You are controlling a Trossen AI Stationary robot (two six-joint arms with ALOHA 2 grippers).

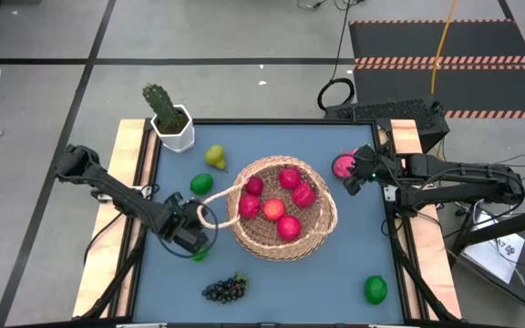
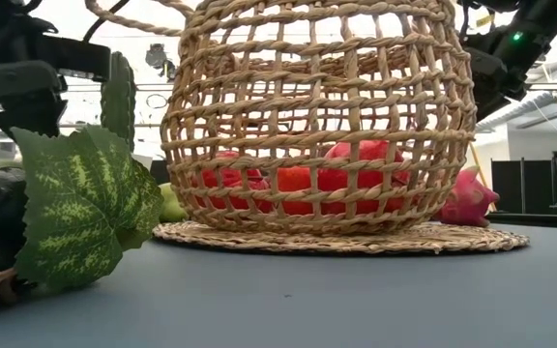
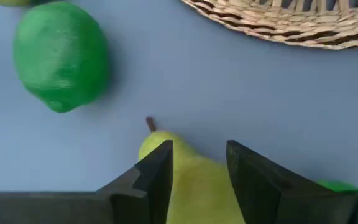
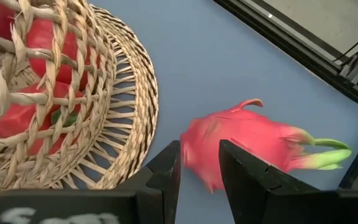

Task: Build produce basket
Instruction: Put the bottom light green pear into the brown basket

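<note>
Two claws over blue table (image 1: pixel 335 273): left (image 3: pixel 197 165) hovers over pear (image 3: pixel 194 186); right (image 4: pixel 199 163) seemingly spread.

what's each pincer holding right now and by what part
The left pincer hovers over a yellow-green pear; not gripping it yet. The right pincer hovers above the dragon fruit; not holding it.

The basket (image 1: pixel 281 208) fills the middle of the table (image 1: pixel 335 273) and blocks any straight crossing. At its 9 o'clock the lime (image 1: pixel 201 183) and the left gripper (image 1: pixel 192 235) crowd the gap beside the handle loop. At 11 o'clock the pear (image 1: pixel 215 157) and potted cactus (image 1: pixel 168 117) narrow the corner. At 2 o'clock the dragon fruit (image 1: pixel 344 165) sits just beside the rim. Between the grapes (image 1: pixel 225 289) at 7 and a second lime (image 1: pixel 375 290) at 5, bare table lies open.
</note>
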